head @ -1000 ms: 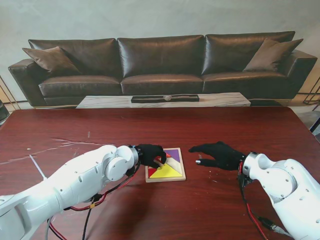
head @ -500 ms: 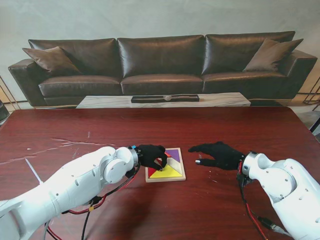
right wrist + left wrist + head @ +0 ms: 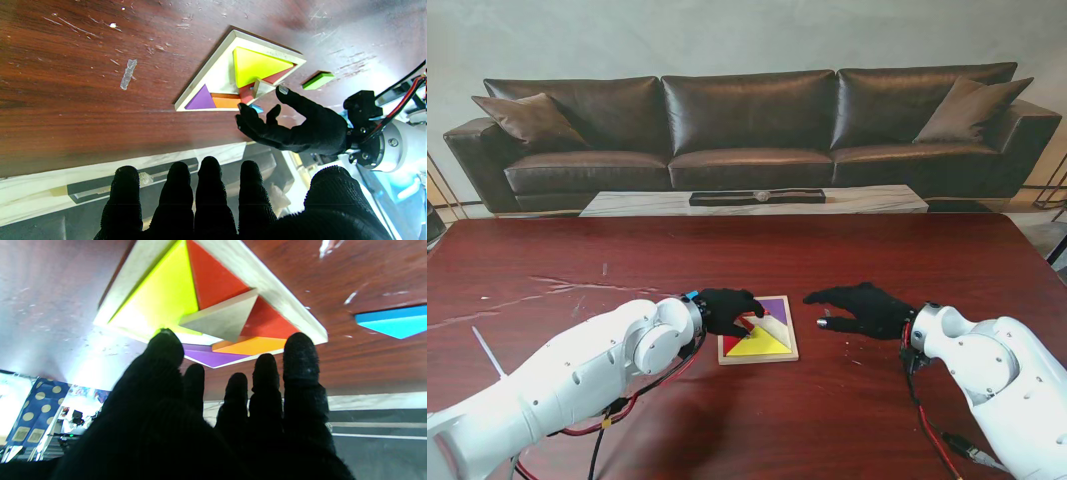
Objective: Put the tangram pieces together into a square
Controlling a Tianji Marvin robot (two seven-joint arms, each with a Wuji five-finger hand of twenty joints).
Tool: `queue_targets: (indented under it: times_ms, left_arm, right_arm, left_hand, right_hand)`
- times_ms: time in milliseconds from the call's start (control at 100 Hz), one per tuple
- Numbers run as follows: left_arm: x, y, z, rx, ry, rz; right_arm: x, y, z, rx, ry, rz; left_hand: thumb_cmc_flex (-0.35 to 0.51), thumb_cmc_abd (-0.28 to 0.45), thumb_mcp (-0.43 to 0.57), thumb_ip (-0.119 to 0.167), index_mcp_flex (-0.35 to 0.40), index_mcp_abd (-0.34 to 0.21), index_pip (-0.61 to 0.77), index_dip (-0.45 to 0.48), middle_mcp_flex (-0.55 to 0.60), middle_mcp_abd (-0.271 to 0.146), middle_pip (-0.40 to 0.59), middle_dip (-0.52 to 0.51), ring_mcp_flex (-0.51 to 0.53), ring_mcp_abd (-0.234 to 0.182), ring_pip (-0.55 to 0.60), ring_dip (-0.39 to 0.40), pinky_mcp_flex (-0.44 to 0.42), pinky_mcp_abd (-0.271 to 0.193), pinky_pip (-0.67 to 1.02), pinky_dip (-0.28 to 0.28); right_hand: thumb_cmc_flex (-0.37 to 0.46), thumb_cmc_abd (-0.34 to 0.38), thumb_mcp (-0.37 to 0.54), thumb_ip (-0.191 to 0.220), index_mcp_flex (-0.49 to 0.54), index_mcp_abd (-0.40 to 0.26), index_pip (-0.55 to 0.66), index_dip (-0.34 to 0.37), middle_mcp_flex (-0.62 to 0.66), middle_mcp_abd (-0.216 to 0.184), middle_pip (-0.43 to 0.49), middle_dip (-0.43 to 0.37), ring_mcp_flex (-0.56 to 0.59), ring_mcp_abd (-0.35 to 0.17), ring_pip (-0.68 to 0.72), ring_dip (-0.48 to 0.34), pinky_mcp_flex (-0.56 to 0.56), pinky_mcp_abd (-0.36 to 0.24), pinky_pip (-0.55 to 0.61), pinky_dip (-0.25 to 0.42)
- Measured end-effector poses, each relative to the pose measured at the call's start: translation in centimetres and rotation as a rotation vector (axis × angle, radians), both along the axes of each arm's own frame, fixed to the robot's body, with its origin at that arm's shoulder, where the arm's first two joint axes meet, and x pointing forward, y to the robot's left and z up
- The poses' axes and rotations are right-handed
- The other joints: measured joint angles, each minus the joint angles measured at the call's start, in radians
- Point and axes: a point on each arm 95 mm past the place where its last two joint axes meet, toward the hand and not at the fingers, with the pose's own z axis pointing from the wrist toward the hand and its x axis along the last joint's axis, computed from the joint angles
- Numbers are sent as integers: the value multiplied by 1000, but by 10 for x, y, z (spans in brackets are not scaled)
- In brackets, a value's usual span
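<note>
The wooden tray (image 3: 758,358) lies mid-table and holds a yellow triangle (image 3: 763,343), red pieces (image 3: 213,276), an orange piece (image 3: 247,346) and a purple triangle (image 3: 775,307). A pale unpainted triangle (image 3: 223,320) rests tilted on top of the red pieces. My left hand (image 3: 727,309) hovers at the tray's left edge with its fingers (image 3: 300,353) partly open and nothing in them. A blue piece (image 3: 393,323) lies on the table under that hand. A green piece (image 3: 318,80) lies near the tray's left side. My right hand (image 3: 863,308) floats open, to the right of the tray.
The dark red table (image 3: 607,250) is scratched, with a pale tape mark (image 3: 127,73). A low marble coffee table (image 3: 757,203) and a dark leather sofa (image 3: 747,125) stand beyond its far edge. Red and black cables (image 3: 642,395) hang under my left forearm.
My left hand's fingers have opened a little at the tray's left corner but are still partly curled. The left forearm has sunk a little nearer to me. The right hand has stayed still.
</note>
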Motion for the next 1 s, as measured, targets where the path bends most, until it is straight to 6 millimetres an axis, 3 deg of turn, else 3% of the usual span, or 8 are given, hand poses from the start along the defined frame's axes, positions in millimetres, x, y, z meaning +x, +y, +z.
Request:
queue_targets:
  times_ms: [60,320,480,600,710,800,1000]
  left_arm:
    - [-1,1,-1,17,-18,5]
    - [-9,8,-6,76,-40,38]
    - [-13,10,-12,119,-35,35]
    - [-13,10,-14,109,-45,31]
    - [-12,10,-19,92,-71,9]
    - [-10,10,-22,84,-80,-1]
    - [-7,6,-22,73,-100,-22]
  right_arm:
    - [0,0,0,1,0,0]
    - [0,1,-1,4,2,2]
    - [0,1,-1,5,3,2]
    - [0,2,-1,5,4,3]
    - [0,2,-1,6,4,3]
    - [0,2,-1,6,4,3]
    - [0,1,-1,7,6,0]
  left_hand:
    - [-8,0,11,0,-36,13,-50,-8,18,0,1,0,15,5,-2,-7,-3,10,-5,0]
    - [-34,-1,43,0,-36,19,-77,15,21,0,18,-2,15,6,-17,-11,-17,10,-15,0]
    - [-34,-11,46,0,-36,-7,-59,61,21,-2,136,119,27,-37,98,99,-8,10,0,0]
    - [-34,-28,76,0,-32,-15,-11,73,105,-73,224,188,87,-64,158,159,14,3,37,1]
    - [-32,-41,139,0,-5,-32,43,77,154,-104,264,222,107,-79,180,175,30,-4,59,1]
    - [-15,-76,177,0,20,-52,106,78,174,-102,265,335,145,-84,197,177,47,-4,77,1]
    - [72,-101,188,0,109,-88,234,98,250,-116,205,424,156,-90,207,199,59,-12,91,1]
  right_hand:
    - [0,0,0,0,0,0,0,0,0,0,0,0,0,0,0,0,0,0,0,0]
    - [0,0,0,0,0,0,0,0,0,0,0,0,0,0,0,0,0,0,0,0]
    - [0,0,0,0,0,0,0,0,0,0,0,0,0,0,0,0,0,0,0,0]
    - [0,0,0,0,0,0,0,0,0,0,0,0,0,0,0,0,0,0,0,0]
    - [0,0,0,0,0,0,0,0,0,0,0,0,0,0,0,0,0,0,0,0]
    - [0,0,0,0,0,0,0,0,0,0,0,0,0,0,0,0,0,0,0,0]
    - [0,0,0,0,0,0,0,0,0,0,0,0,0,0,0,0,0,0,0,0]
